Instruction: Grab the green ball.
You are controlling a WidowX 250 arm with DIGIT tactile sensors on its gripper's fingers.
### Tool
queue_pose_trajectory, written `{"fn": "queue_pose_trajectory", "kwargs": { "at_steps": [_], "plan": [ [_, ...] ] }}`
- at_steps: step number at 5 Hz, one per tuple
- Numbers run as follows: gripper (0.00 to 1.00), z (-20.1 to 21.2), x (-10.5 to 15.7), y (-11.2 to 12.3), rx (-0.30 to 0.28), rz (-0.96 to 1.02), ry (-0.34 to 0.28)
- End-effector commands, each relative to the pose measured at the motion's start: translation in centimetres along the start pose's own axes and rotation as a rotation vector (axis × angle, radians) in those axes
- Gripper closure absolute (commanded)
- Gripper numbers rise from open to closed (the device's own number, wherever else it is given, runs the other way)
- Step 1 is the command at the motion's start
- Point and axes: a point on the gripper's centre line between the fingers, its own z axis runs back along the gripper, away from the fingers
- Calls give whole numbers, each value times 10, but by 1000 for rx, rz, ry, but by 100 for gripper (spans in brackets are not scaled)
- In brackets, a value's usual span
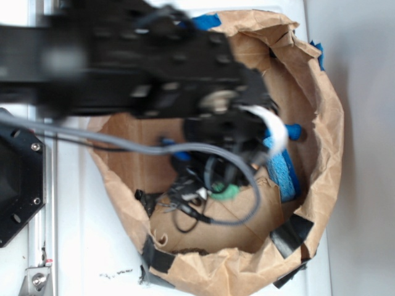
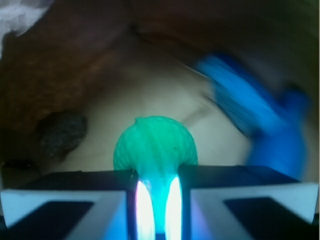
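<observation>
In the wrist view the green ball (image 2: 155, 145) bulges out above my gripper (image 2: 156, 197), whose two jaws are pressed close together and squeeze the ball's lower part between them. In the exterior view the black arm reaches down into a brown paper bag (image 1: 321, 111); a bit of the green ball (image 1: 226, 193) shows below the gripper (image 1: 217, 185), partly hidden by cables. The ball appears held off the bag's floor, though how far I cannot tell.
A flat blue sponge (image 1: 284, 174) lies against the bag's right inner wall, with a blue bottle (image 2: 280, 135) beside it. Grey and black cables (image 1: 185, 148) hang from the arm into the bag. Black tape patches (image 1: 291, 233) hold the bag's rim.
</observation>
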Motion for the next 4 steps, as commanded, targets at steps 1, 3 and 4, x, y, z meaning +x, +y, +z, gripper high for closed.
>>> {"fn": "queue_pose_trajectory", "kwargs": {
  "at_steps": [1,3,4],
  "plan": [
    [100,41,-2,-5,189,430,35],
    [100,58,-7,-6,152,601,62],
    [100,66,3,-10,105,612,45]
  ]
}}
